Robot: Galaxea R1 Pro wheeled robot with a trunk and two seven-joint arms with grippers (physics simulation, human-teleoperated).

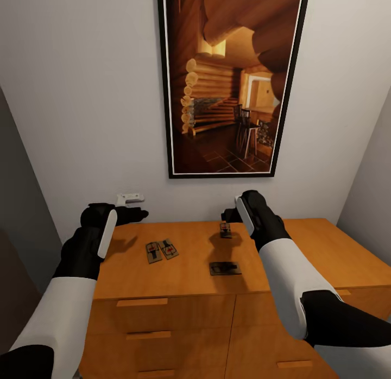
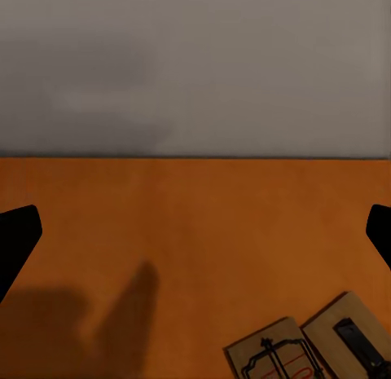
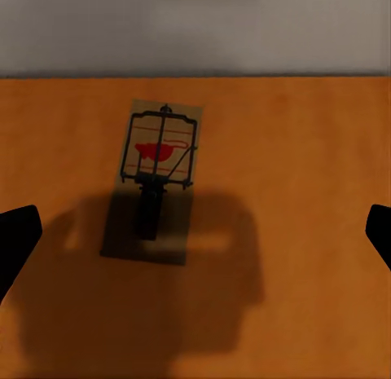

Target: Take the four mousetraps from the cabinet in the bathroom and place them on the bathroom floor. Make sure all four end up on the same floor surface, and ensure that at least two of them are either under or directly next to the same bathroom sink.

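Four flat mousetraps lie on the orange-brown cabinet top.

The cabinet is showing orange-brown wood. The mousetraps are showing tan boards with black wire and a red mark. The wall is showing pale grey; the arms are appearing black and white.

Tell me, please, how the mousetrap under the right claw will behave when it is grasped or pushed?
The mousetrap looks like a thin, stiff board, so it probably will not bend. Lying flat on the cabinet, it cannot roll, but may slide when pushed. Its thin wire parts might catch on the right claw.
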